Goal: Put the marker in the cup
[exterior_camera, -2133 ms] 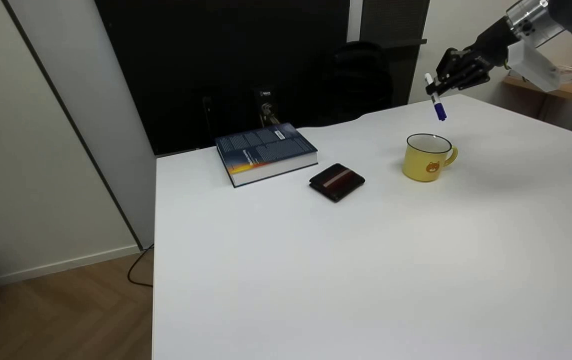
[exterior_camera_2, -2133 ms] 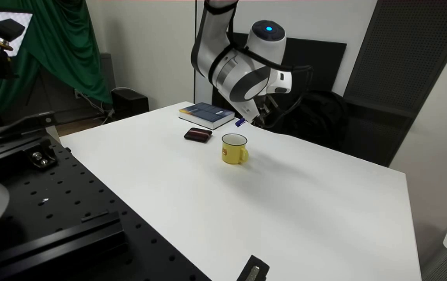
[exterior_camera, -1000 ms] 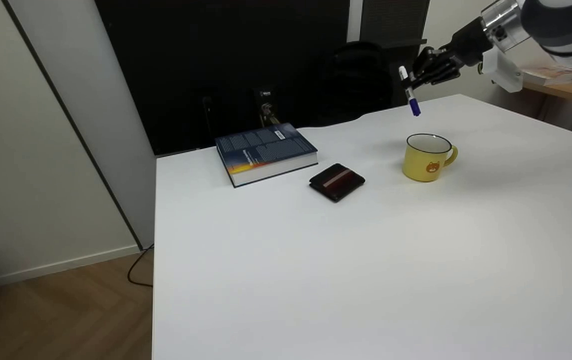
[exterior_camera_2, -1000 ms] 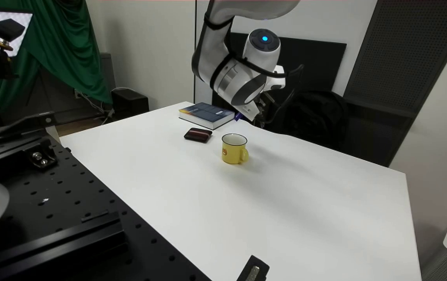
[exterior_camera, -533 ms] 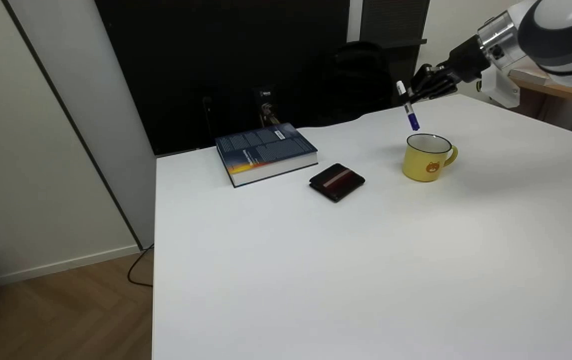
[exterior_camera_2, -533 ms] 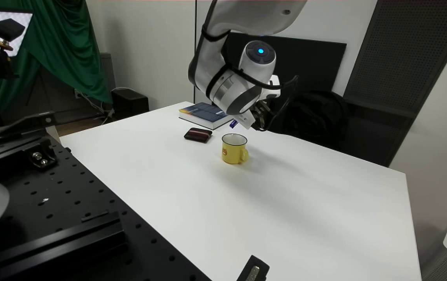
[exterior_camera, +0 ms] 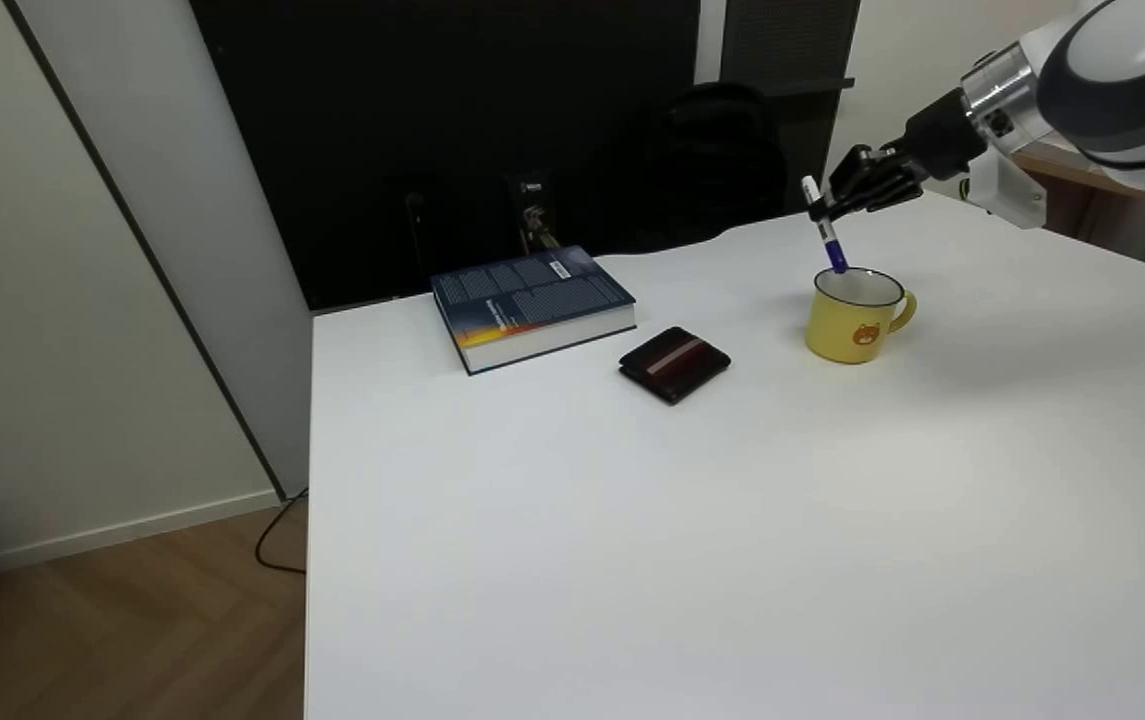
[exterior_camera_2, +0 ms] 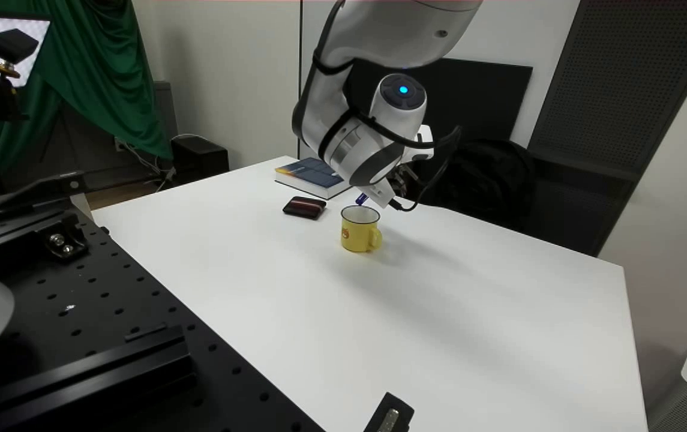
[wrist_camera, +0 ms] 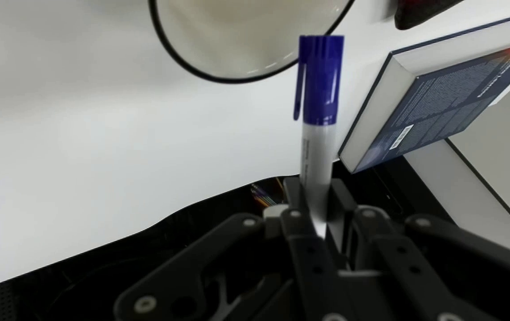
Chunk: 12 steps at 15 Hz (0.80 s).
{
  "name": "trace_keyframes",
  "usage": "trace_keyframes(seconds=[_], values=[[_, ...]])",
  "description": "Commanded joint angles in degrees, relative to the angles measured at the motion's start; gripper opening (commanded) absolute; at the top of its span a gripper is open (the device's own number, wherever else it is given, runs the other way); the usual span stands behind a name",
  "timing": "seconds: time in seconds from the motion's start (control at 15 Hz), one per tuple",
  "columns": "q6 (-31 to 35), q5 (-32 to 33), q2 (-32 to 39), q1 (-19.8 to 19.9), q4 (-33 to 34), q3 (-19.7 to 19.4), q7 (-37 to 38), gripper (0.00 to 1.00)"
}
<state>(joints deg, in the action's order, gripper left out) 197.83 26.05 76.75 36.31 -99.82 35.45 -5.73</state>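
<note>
The marker has a white body and a blue cap. My gripper (exterior_camera: 820, 208) is shut on the marker (exterior_camera: 829, 236), holding it tilted with the cap down. In an exterior view the cap tip overlaps the back rim of the yellow cup (exterior_camera: 842, 325). In an exterior view the marker's cap (exterior_camera_2: 362, 198) shows just above the far rim of the cup (exterior_camera_2: 355, 236); the arm hides the fingers. In the wrist view the gripper (wrist_camera: 317, 196) grips the body of the marker (wrist_camera: 320, 89), whose cap overlaps the rim of the cup (wrist_camera: 237, 40). I cannot tell whether they touch. The cup stands upright.
A dark wallet (exterior_camera: 674, 365) and a thick blue book (exterior_camera: 537, 305) lie on the white table (exterior_camera: 632, 550). Both show in the wrist view, the book (wrist_camera: 450, 93) beside the marker. A black perforated board (exterior_camera_2: 139, 300) borders the table. A dark backpack (exterior_camera_2: 487, 180) stands behind it.
The gripper with the marker has moved left, then down and slightly right in an exterior view, bringing the cap to the cup's back rim. The cup, wallet and book have not moved.
</note>
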Motion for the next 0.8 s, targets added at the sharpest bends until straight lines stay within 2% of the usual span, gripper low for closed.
trace_keyframes(seconds=[0.0, 0.73], values=[[0.0, 1.8, 3.1, 1.5, 2.4, 1.2, -0.8, 0.04], [0.0, 2.0, 4.9, 3.2, 3.7, 1.3, -0.8, 0.04]])
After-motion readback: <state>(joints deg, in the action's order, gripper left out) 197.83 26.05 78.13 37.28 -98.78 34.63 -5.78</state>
